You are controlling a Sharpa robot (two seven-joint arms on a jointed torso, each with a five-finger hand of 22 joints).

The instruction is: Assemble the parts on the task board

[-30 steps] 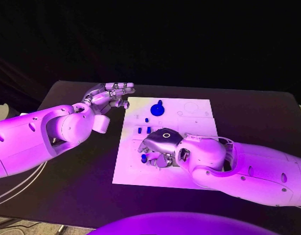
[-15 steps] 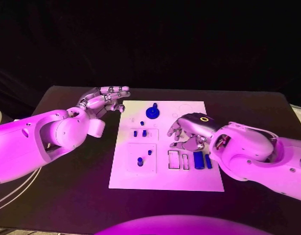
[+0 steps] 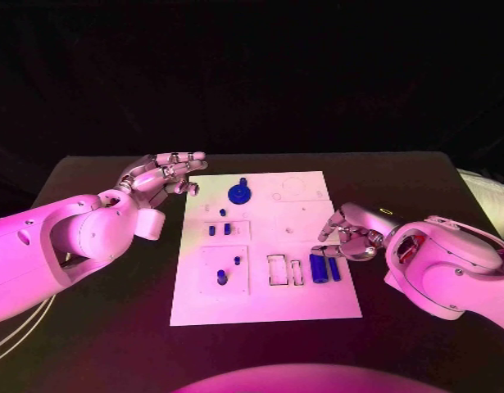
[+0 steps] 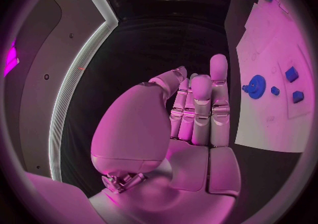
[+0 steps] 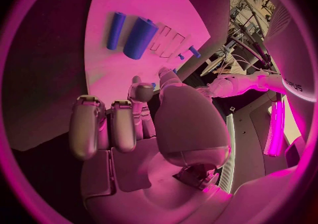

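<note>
blue parts lie beside right hand (fingers curled).

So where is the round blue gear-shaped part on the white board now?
In the head view, the round blue gear-shaped part sits on the far left area of the white task board, nearest the left hand and untouched by it.

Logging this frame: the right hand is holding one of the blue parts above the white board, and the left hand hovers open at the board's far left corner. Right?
Not quite. The right hand holds nothing: in the right wrist view its fingers are curled in on nothing, and the two blue bars lie on the white board beside it. The left hand is open at the far left corner, as you say.
</note>
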